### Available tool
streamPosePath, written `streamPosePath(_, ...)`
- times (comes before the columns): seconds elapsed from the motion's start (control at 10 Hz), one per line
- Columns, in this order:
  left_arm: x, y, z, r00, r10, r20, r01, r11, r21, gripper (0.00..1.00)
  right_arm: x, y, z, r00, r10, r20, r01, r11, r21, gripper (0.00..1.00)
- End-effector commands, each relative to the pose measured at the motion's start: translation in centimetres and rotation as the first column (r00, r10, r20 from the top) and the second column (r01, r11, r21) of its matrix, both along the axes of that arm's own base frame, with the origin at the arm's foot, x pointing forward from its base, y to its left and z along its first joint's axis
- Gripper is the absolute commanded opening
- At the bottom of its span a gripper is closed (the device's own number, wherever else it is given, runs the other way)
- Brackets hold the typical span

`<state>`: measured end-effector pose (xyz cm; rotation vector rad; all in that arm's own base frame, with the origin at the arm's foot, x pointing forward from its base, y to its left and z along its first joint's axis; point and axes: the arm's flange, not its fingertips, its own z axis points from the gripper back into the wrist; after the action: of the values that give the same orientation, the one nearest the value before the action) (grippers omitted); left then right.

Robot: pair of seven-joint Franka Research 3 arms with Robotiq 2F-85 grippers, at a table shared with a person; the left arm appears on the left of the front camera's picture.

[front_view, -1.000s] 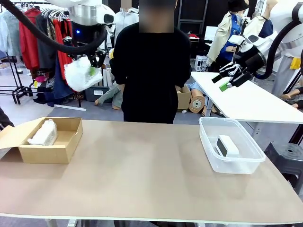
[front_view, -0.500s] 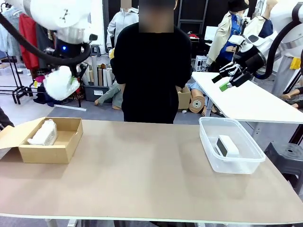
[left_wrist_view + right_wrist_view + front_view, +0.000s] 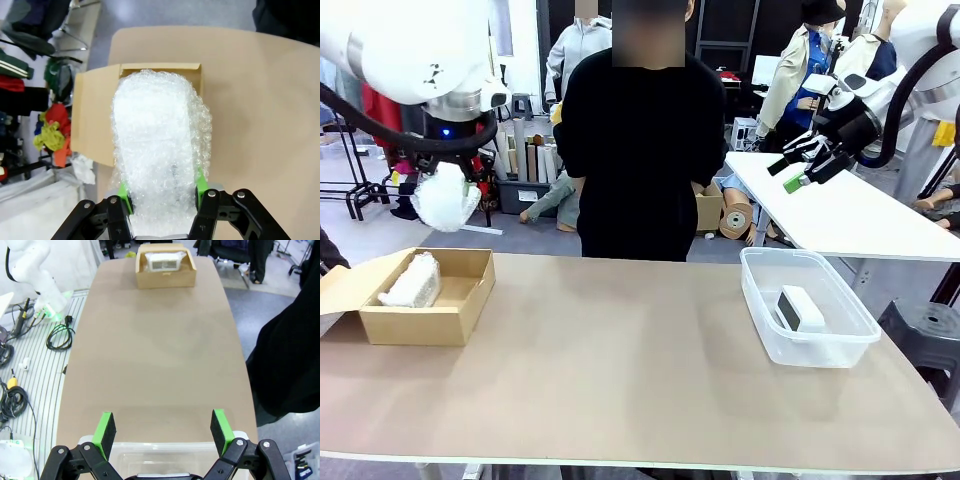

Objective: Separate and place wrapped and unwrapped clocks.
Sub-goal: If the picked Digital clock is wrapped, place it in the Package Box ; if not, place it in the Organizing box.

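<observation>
One wrapped clock (image 3: 159, 165) pinched in the left tool (image 3: 161, 196), high above the cardboard box (image 3: 95, 120).

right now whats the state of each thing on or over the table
left gripper: jaws shut on the wrapped clock
wrapped clock: held in the air, above the box
cardboard box: open, second wrapped clock lying inside
clear bin: lidless, bare clock resting inside
right gripper: jaws open, empty, raised over the bin

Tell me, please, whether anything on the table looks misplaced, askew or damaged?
Nothing stands out. One wrapped clock lies in the cardboard box, the bare clock sits in the clear tub, and the left claw holds the second wrapped bundle above the box.
</observation>
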<state>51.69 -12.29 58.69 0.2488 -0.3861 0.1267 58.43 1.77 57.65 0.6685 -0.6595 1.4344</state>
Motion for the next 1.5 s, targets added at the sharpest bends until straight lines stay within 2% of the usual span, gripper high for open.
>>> streamPosePath(0.0,-0.9,0.9,-1.5,1.000,0.011,0.018,-0.011,0.999,-0.037,0.00,-0.2,0.0,0.1,1.000,0.002,0.001,-0.002,1.000,-0.001,1.00)
streamPosePath(0.2,0.0,0.3,-0.8,1.000,0.003,0.005,-0.003,1.000,-0.021,0.00,-0.2,0.0,0.1,1.000,0.002,0.001,-0.002,1.000,-0.001,1.00)
streamPosePath(0.6,0.0,0.3,-0.8,1.000,0.003,0.005,-0.003,1.000,-0.021,0.00,-0.2,0.0,0.1,1.000,0.002,0.001,-0.002,1.000,-0.001,1.00)
streamPosePath(0.7,0.0,0.1,-1.4,1.000,0.001,0.001,-0.001,1.000,-0.024,0.00,-0.2,0.0,0.1,1.000,0.002,0.001,-0.002,1.000,-0.001,1.00)
streamPosePath(1.0,3.2,3.2,-4.7,0.996,0.015,-0.090,-0.017,1.000,-0.025,0.00,-0.2,0.0,0.1,1.000,0.002,0.001,-0.002,1.000,-0.001,1.00)
streamPosePath(1.2,3.5,4.3,-6.4,0.991,0.016,-0.131,-0.028,0.995,-0.093,0.00,-0.2,0.0,0.1,1.000,0.002,0.001,-0.002,1.000,-0.001,1.00)
streamPosePath(1.4,3.6,5.4,-8.2,0.983,0.050,-0.176,-0.070,0.992,-0.109,0.00,-0.2,0.0,0.1,1.000,0.002,0.001,-0.002,1.000,-0.001,1.00)
